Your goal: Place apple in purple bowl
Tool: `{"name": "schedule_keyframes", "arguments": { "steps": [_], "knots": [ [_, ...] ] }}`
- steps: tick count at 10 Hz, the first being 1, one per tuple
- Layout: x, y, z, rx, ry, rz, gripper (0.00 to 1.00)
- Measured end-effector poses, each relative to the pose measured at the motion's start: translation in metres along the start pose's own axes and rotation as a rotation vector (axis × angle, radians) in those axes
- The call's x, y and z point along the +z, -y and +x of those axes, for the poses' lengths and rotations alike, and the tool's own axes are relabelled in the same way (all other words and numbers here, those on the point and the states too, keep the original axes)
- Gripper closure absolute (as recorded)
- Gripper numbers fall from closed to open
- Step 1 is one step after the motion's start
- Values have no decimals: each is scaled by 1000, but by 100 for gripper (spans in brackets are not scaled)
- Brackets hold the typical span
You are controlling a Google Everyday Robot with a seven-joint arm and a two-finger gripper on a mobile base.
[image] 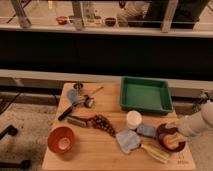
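The purple bowl (165, 131) is a dark maroon round bowl at the right front of the wooden table. My arm comes in from the right edge, and the gripper (171, 138) sits over the bowl's opening, covering most of its inside. A small orange-red patch (176, 145) shows just under the gripper at the bowl's front side. It may be the apple, but it is mostly hidden and I cannot tell whether it is held or resting in the bowl.
A green tray (146, 94) stands at the back right. A white cup (133, 119) is left of the bowl, with blue cloths (129, 140) and a brush (153, 152) in front. An orange bowl (61, 139) is at the front left. Utensils (76, 98) lie at the back left.
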Motion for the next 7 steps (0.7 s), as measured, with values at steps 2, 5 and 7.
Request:
{"name": "schedule_keyframes", "arguments": {
  "steps": [2,5,7],
  "knots": [
    [-3,0,-3,-7,7,5,42],
    [-6,-1,-6,-14,14,9,42],
    [-14,-1,-8,-17,28,24,42]
  ]
}}
